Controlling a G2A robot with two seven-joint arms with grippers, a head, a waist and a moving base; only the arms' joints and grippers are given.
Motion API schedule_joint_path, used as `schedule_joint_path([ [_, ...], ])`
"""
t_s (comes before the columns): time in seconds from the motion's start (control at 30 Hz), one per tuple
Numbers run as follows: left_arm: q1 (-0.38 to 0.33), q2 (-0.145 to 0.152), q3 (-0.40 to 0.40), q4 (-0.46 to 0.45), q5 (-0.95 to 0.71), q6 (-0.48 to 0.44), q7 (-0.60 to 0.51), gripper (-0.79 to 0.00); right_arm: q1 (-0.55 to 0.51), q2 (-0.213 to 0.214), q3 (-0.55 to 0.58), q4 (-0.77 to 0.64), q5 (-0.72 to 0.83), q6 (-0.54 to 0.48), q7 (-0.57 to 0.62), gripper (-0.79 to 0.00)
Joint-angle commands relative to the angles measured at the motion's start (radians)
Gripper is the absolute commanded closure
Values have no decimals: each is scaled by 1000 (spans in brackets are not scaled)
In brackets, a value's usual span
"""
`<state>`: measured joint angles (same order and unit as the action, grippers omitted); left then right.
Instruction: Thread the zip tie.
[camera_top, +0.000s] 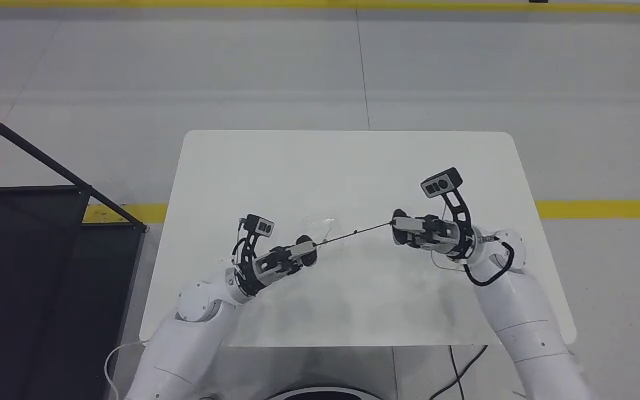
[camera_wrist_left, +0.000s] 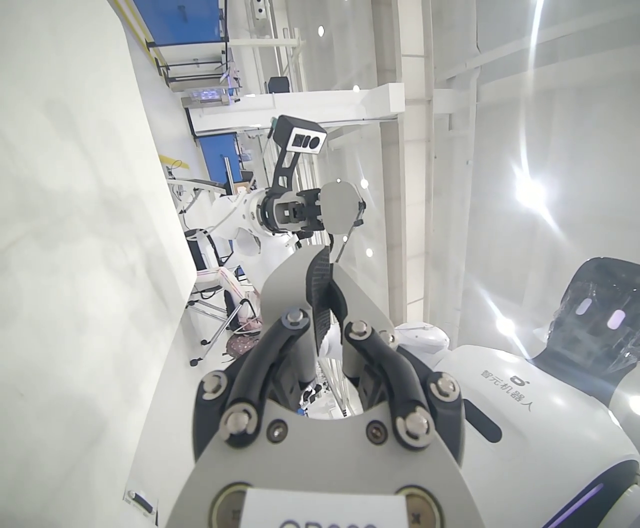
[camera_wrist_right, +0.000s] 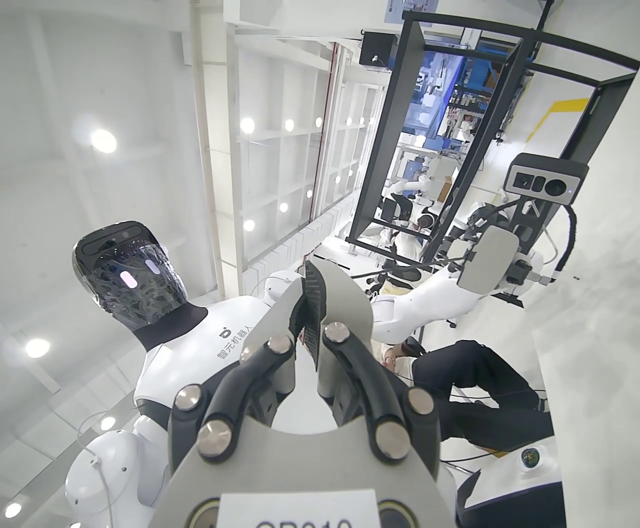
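zip tie (camera_top: 355, 234): thin dark strip, pulled out nearly straight, hanging over the white table (camera_top: 300, 160) between the two grippers. one end sits at the tips of the left gripper (camera_top: 312, 245), the other at the tips of the right gripper (camera_top: 398, 227). nothing else touches it.

left gripper: its own wrist view has the ribbed pads (camera_wrist_left: 320, 280) pressed together, so it is pinched closed, on the strip's near end as far as the top view tells. right gripper: same story, pads (camera_wrist_right: 312, 300) closed tight, gripping the far end. the two grippers face each other tip to tip, well apart, with the strip as the only link.

where the locking head sits on the strip: too small to tell.

step in hand, as i judge it: tie lifted and held by both ends, still a straight run, tail already through the head. threading proper is done.

next move calls for: opening the left gripper to let go, then releasing the tie from the right one.
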<state>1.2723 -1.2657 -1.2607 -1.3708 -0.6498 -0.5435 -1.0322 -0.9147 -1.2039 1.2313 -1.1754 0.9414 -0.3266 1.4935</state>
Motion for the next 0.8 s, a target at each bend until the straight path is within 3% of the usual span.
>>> schedule_joint_path([
  [0.0,0,0,1,2,-2,1,2,0,0,-1,1,-1,-2,2,2,0],
  [0.07,-1,1,0,2,2,-2,6,0,2,0,-2,-2,-16,11,11,0],
  [0.1,-1,1,1,0,2,1,10,-277,5,0,-6,-5,-26,19,19,0],
  [0.13,-1,1,1,-2,3,2,12,-785,7,0,-9,-6,-36,23,23,0],
  [0.3,15,7,-29,-33,59,-39,76,-785,13,6,-18,-48,-181,-10,-10,0],
  [0.53,106,31,-165,-137,114,-86,152,-785,-97,40,59,-294,-474,-80,-145,0],
  [0.77,176,44,-254,-193,138,-107,204,-785,-236,65,114,-621,-961,41,-407,0],
])
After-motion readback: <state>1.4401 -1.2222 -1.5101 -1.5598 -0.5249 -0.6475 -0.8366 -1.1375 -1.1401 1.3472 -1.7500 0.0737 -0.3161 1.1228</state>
